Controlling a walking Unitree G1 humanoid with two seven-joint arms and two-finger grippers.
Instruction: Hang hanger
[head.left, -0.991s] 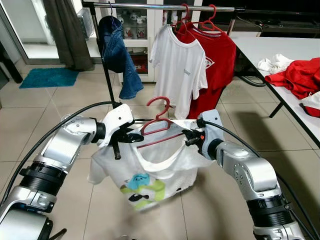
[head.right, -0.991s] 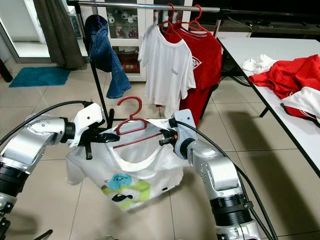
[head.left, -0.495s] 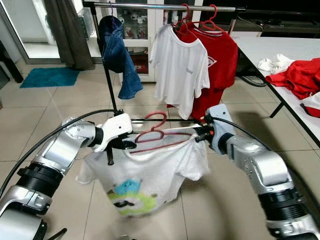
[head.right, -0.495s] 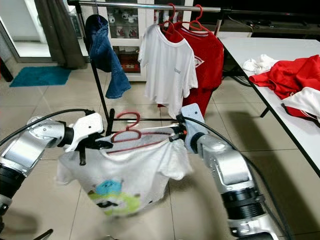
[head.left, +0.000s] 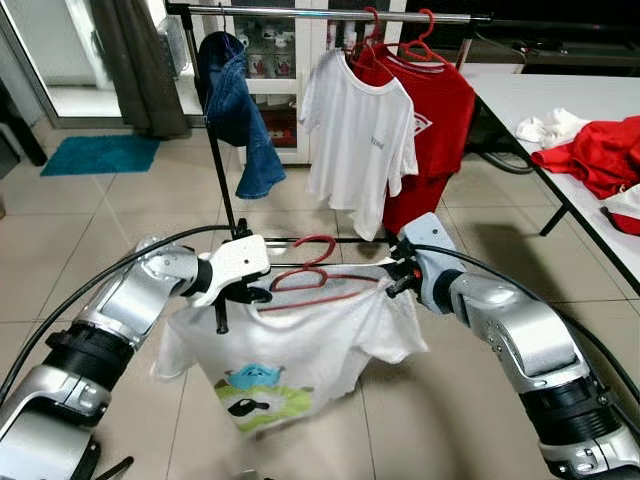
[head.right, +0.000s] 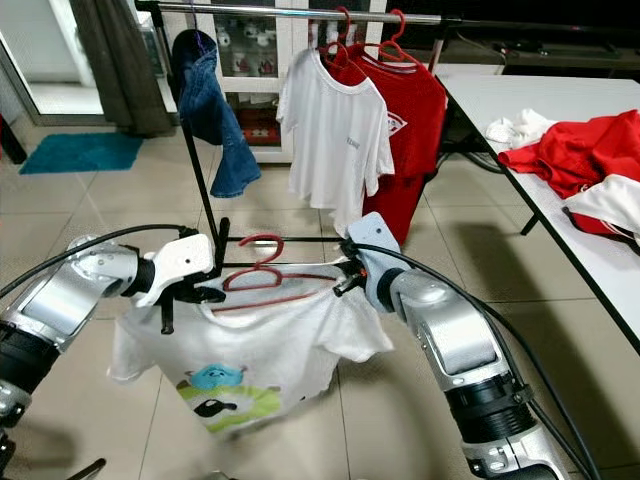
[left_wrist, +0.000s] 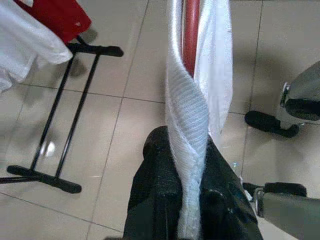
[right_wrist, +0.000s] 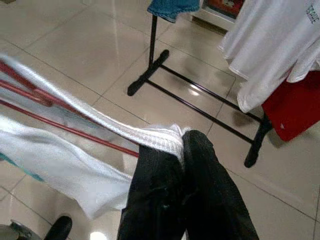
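**Inspector:** Item: thin red plastic hanger, carrying a white cartoon-print T-shirt, held in the air between the arms, low and in front of the black-framed clothes rail.

**Clerk:** Handling?

**Inspector:** Judged light; the hanger is stiff, the cloth limp and liable to slip off. Best held at the shoulder ends.

**Clerk:** Grip?

**Inspector:** Left gripper is clamped on the collar fabric over one hanger arm; right gripper is pinched on the bunched fabric at the other end.

**Clerk:** Orientation?

**Inspector:** Long axis is roughly level, running left to right; the hook points up, towards the rail.
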